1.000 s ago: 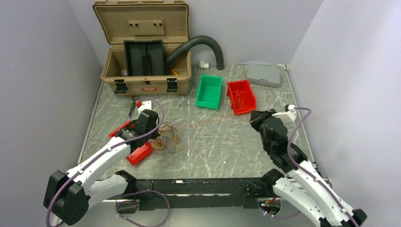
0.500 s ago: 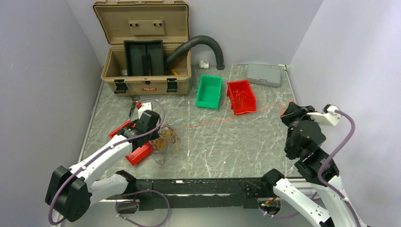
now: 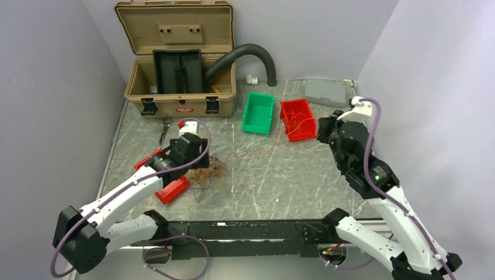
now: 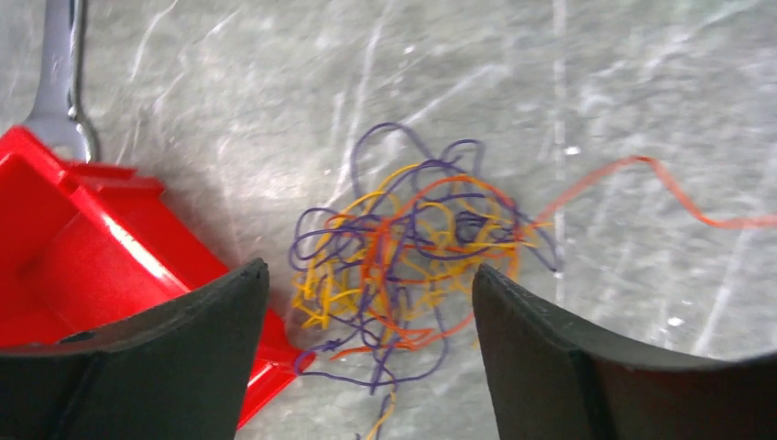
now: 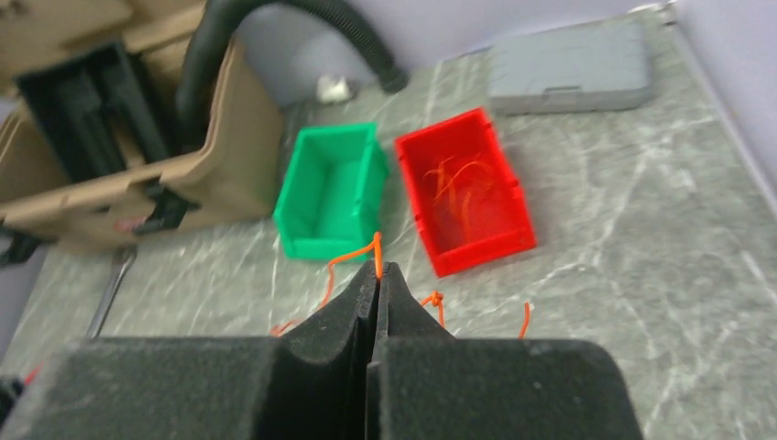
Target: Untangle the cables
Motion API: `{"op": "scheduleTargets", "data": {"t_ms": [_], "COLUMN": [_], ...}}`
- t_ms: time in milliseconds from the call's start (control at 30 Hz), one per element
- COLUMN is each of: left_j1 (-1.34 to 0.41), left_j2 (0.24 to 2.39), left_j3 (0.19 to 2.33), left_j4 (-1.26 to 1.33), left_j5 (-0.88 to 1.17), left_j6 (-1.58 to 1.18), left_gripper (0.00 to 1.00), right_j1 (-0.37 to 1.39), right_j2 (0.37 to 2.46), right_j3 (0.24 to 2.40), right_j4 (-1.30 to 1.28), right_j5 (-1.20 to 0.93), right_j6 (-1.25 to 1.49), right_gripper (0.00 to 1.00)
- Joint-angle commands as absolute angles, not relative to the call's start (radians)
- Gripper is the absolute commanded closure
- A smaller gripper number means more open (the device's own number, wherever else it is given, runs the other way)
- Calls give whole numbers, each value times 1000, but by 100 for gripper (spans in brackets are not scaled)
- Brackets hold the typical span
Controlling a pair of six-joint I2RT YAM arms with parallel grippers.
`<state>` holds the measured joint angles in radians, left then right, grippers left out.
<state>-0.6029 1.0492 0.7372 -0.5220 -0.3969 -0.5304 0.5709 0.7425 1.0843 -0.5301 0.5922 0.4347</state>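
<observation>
Now | left fingers point(image 4: 165, 357) apart over cables point(image 4: 412, 238) (tangled) | right fingers point(image 5: 339, 339) pinch 1 orange strand point(image 5: 377, 249)

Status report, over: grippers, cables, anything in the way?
Left gripper open over cables. Right gripper shut on orange strand. Red bin close beside the cables.

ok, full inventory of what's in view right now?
toolbox: 1, tan, lid open, back left
hose: 1, black corrugated, arching out of the toolbox
green bin: 1, green, back centre
red bin: 1, red, right of green bin, orange wires inside
second red bin: 1, red, beside left gripper
grey case: 1, grey, back right
wrench: 1, silver, left side
cable tangle: 1, purple/yellow/orange, on table
orange strand: 1, orange, trailing right from tangle
left gripper: open, over tangle
right gripper: shut on orange strand
</observation>
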Motion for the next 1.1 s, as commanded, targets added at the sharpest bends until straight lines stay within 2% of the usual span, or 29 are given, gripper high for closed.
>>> {"op": "scheduleTargets", "data": {"t_ms": [0,100,167,367,500,667,733,867,1000,1067], "left_j1": [-694,-727,-738,-752,-750,-749,-747,-737,-678,-633], "left_j2": [1007,1000,992,1007,1097,1263,1354,1500,1497,1467], "left_j3": [835,840,822,743,782,850,894,934,856,809], "left_j4": [-504,-426,-354,-55,-40,-60,-116,-203,-149,-114], "left_j5": [-457,-402,-335,-55,-131,-131,-132,-176,-135,-99], "left_j6": [-476,-420,-401,-286,-271,-290,-318,-403,-466,-482], "left_gripper": [13,10,5,6,7,9,14,34,46,49], "right_j1": [572,572,572,572,571,571,571,571,572,571], "right_j2": [789,837,868,944,989,1011,1013,1009,969,933], "right_j3": [1169,1239,1292,1426,1500,1577,1607,1675,1720,1721], "right_j4": [-488,-471,-466,-447,-461,-479,-488,-538,-617,-647], "right_j5": [340,264,213,132,118,129,154,283,525,657], "right_j6": [387,381,379,385,402,423,422,409,416,414], "right_gripper": [100,100,100,100,100,100,100,100,100,100]}}
